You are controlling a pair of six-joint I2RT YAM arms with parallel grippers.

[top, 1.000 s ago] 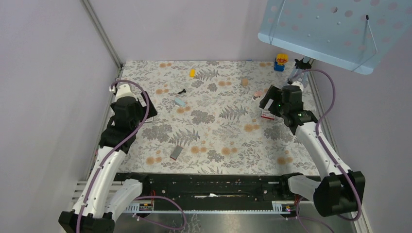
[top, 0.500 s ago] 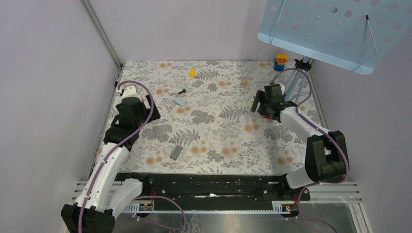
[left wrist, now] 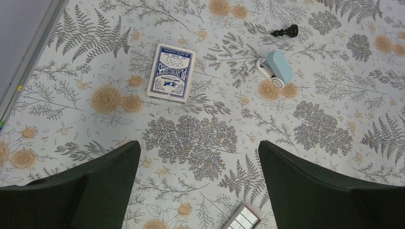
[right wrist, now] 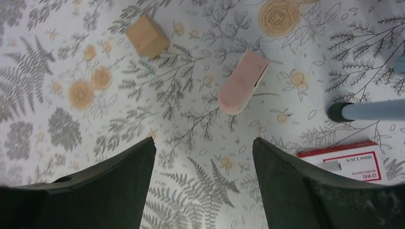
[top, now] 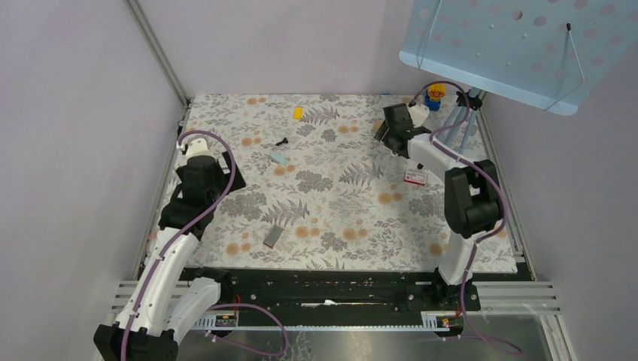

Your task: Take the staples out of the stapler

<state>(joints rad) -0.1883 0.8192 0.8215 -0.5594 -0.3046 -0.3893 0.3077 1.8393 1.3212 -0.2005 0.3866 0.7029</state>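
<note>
A small pink stapler (right wrist: 242, 82) lies on the floral mat in the right wrist view, just ahead of my right gripper (right wrist: 204, 140). That gripper hangs above the mat with its jaws open and nothing between them. In the top view the right gripper (top: 390, 129) is at the back right, by a wooden block (top: 379, 126). A red and white staple box (top: 414, 177) lies nearer, beside the right arm. My left gripper (left wrist: 199, 143) hovers wide open over bare mat at the left.
A blue card deck (left wrist: 170, 73), a light-blue and white gadget (left wrist: 276, 68) and a black pawn (left wrist: 285, 32) lie ahead of the left gripper. A grey slab (top: 272, 237) lies at the front left of the table. A metal leg (right wrist: 363, 111) stands right of the stapler, under a blue panel (top: 511, 45).
My right arm has swung from over the staple box toward the back, by the wooden block, and its jaws have narrowed a little. The left arm has shifted slightly.
</note>
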